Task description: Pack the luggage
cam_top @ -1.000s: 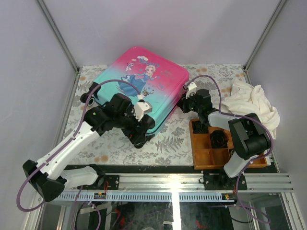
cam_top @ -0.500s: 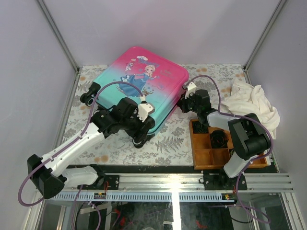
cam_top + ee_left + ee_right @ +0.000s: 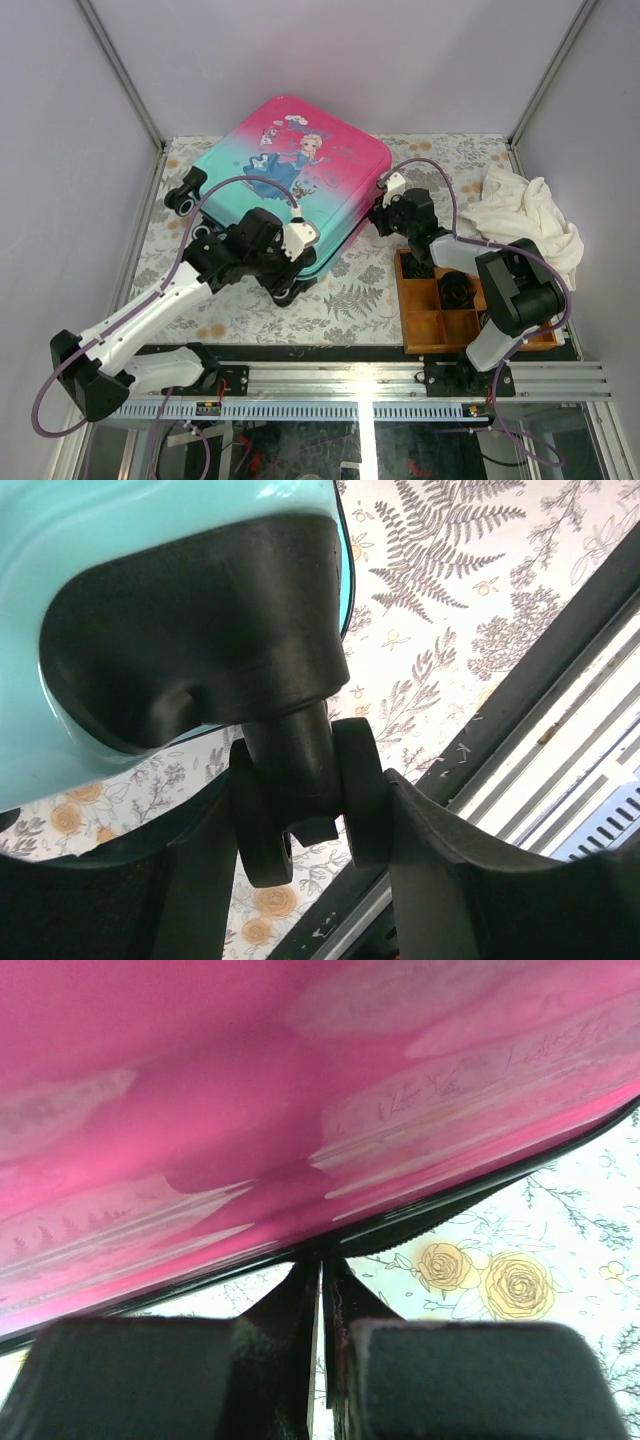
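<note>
Since a second ago: your left arm swung in, and luggage (image 3: 290, 165) got nudged slightly far-left. Left hand (image 3: 310, 785) narrowed from wide to about half, fingers (image 3: 450, 870) against both sides of wheel (image 3: 300, 800) at near teal corner. Luggage lies shut, print up, on tabletop (image 3: 350, 300), left of centre. Right hand (image 3: 320, 1280) fully closed, tips at black seam (image 3: 480, 1183) on pink right edge; can't tell if anything pinched.

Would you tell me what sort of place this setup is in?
Probably a lab robot test cell: plain panels in metal framing enclose it, two arms are bolted to an aluminium rail, and a child's suitcase and wooden tray sit on a floral cloth.
</note>
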### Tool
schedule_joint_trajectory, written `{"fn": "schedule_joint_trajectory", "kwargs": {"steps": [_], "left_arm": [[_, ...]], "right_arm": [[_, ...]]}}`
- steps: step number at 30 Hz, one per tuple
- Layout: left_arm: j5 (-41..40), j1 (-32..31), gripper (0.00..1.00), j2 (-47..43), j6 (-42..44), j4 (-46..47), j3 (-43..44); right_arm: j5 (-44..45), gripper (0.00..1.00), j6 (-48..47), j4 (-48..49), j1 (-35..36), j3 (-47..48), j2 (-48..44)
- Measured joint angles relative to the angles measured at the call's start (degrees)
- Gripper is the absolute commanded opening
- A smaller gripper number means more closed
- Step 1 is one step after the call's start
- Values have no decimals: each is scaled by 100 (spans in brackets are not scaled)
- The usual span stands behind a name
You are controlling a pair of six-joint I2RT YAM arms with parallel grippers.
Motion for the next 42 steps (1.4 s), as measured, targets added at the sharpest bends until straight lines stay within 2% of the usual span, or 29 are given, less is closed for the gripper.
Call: {"fn": "schedule_joint_trajectory", "kwargs": {"steps": [6, 18, 24, 31, 37, 42], "left_arm": [[-7, 398, 0, -197, 758, -278, -15], [33, 1320, 0, -992, 3016, -498, -446], [452, 2448, 0, -1161, 4365, -671, -535], [1016, 3585, 0, -1150, 5783, -791, -608], [1550, 4494, 0, -684, 6516, -839, -415], [1766, 4804, 0, -162, 6883, -870, -122]], "right_arm": [[33, 0, -260, -114, -96, -24, -116], [-455, 0, -728, -275, -761, 101, -153], [-894, 0, -944, -588, -881, 17, -424], [-1574, 0, -1038, -1344, -894, -262, -1075], [-1928, 0, -1080, -1923, -833, -431, -1537], [-1810, 0, -1182, -1976, -774, -391, -1510]]}}
